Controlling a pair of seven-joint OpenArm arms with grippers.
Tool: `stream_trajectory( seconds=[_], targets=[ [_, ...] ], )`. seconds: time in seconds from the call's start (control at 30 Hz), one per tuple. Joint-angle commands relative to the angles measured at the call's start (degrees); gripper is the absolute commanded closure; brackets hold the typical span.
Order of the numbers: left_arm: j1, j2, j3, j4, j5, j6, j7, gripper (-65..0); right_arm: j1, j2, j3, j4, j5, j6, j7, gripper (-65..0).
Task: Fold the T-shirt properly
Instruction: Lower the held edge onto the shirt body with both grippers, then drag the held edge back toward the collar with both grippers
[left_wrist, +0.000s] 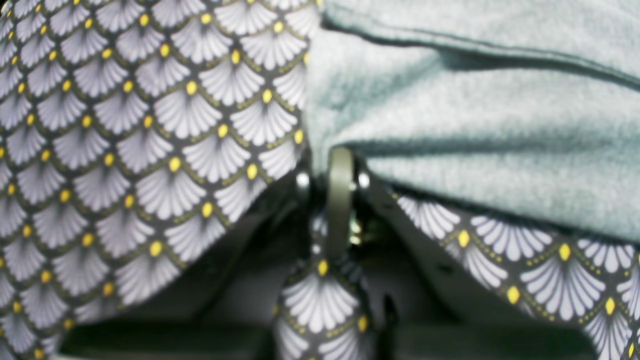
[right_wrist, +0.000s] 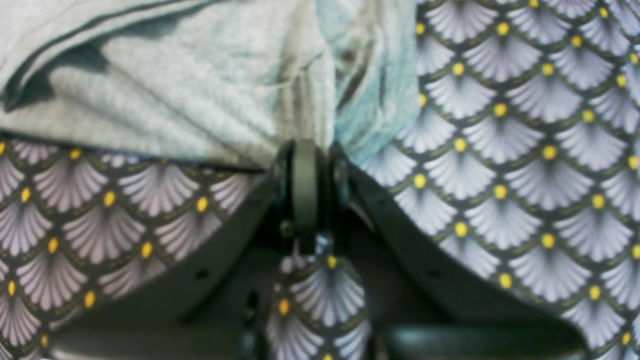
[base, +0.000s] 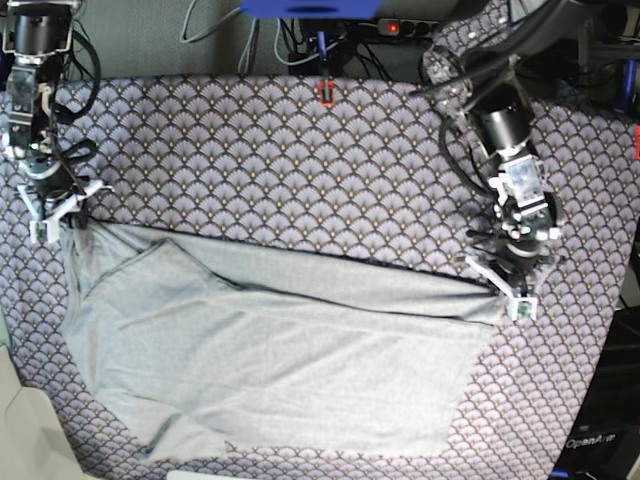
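T-shirt (base: 280, 360) corners vanish inside both clamped pincers (left_wrist: 340, 165) (right_wrist: 305, 150).

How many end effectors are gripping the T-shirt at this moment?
2. The right end effector pinches the T-shirt at its far corner on the base view's left; the left end effector pinches the far corner on that view's right. Both wrist views show fabric bunched in closed jaws.

The left gripper (base: 519, 297) sits low near the right edge of the tabletop, its arm reaching down from the far right corner, jaws pinched closed on the T-shirt (base: 280, 360). The right gripper (base: 52, 222) sits low by the left edge, its arm dropping almost straight from the far left corner, jaws likewise clamped on a bunched corner of cloth.
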Motion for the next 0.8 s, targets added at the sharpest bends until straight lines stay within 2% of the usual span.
stream_trajectory(
  seconds=[0.0,0.13,0.3,0.43,0.77],
  targets=[
    [-0.52,-0.84,0.09,2.4,-0.11,1.14,-1.16,0.0,-0.37,2.0,0.58,0.94,0.2,0.0,0.89,0.0],
    [0.36,-0.57,0.17,5.56,-0.11,1.14,-1.16,0.0,-0.9,3.06,0.31,0.94,0.2,0.27,0.89,0.0],
    [2.91,-0.57,0.17,6.18,-0.11,1.14,-1.07,0.0,-2.13,3.06,0.84,1.03,0.2,7.65,-1.05,0.0],
    [6.43,-0.31,0.17,9.87,-0.11,1.06,-1.07,0.0,-4.5,3.06,0.75,3.75,0.2,7.83,-1.84,0.0],
    [16.63,3.29,0.17,21.3,-0.11,1.06,-1.07,0.0,-12.68,4.2,0.84,11.75,0.2,7.91,-1.66,0.0]
  ],
)
